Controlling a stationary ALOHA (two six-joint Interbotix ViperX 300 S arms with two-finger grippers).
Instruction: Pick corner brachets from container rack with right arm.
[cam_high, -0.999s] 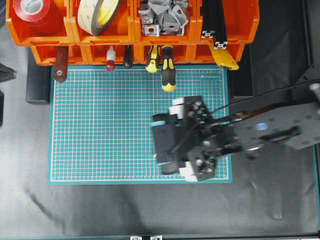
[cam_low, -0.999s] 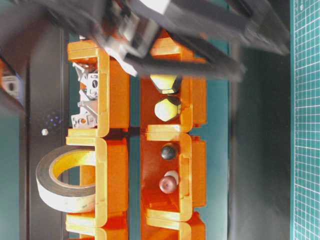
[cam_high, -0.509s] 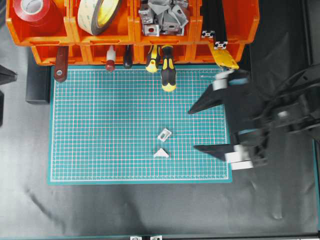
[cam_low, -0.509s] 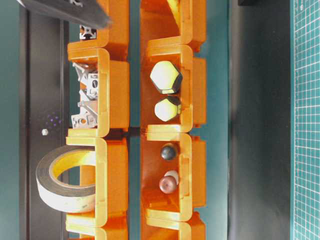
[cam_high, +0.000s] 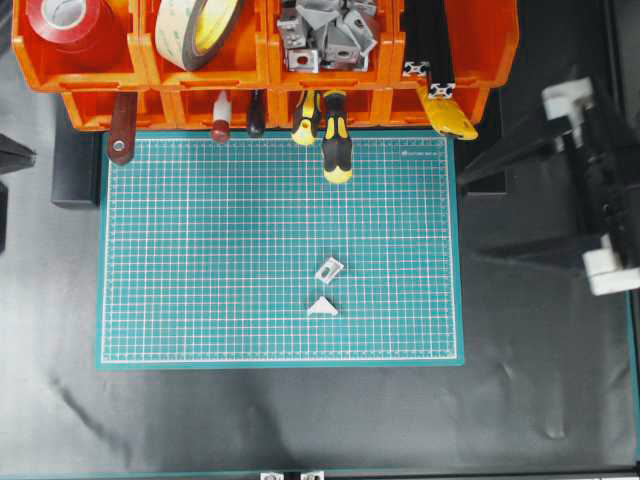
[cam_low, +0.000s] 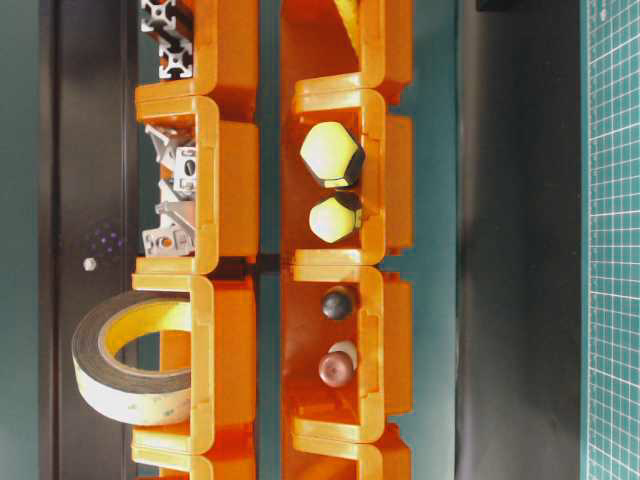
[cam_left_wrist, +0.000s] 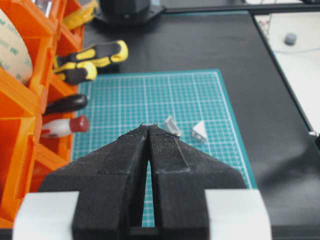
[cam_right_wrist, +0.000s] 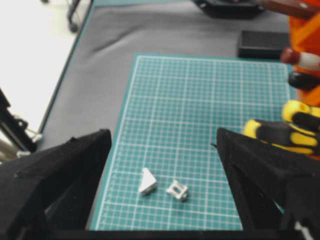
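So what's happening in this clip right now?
Two small silver-grey metal corner brackets lie loose on the green gridded cutting mat, close together but apart. The right gripper is open and empty, off the mat's right edge over the black tabletop. The left gripper is shut on nothing. More brackets fill one orange rack bin, between the tape roll's bin and the black slotted bars' bin.

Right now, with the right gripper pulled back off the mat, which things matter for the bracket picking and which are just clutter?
For the job:
- two corner brackets on the green mat
- bin of brackets in the orange rack
- right gripper, open and empty

Lying about:
- red tape roll
- yellow tape roll
- yellow-black screwdrivers
- black slotted bars
- left gripper, shut
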